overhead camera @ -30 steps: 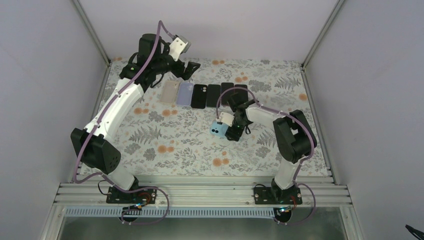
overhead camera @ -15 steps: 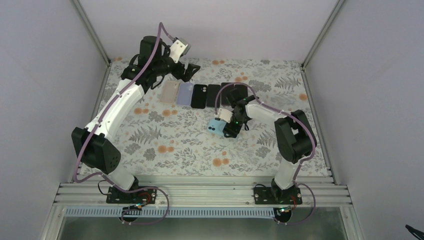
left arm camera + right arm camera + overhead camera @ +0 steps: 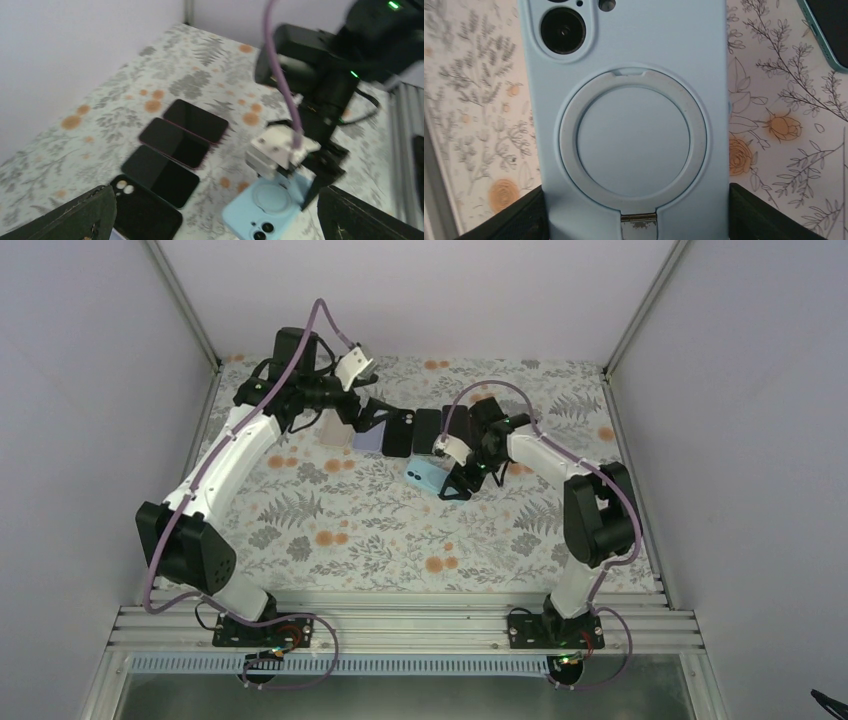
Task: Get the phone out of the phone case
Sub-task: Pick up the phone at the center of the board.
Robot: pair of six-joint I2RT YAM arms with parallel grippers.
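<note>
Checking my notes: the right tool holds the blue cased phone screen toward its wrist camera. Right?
Not the screen: the right tool holds the blue cased phone with its back, lenses and ring, toward that camera, per the right wrist view.

Robotics lab test cell: plain pale wall panels (image 3: 420, 290), aluminium corner posts (image 3: 183, 305), two white-and-black robot arms (image 3: 235, 445) bolted to a slotted aluminium rail (image 3: 400, 625), lower frame.
</note>
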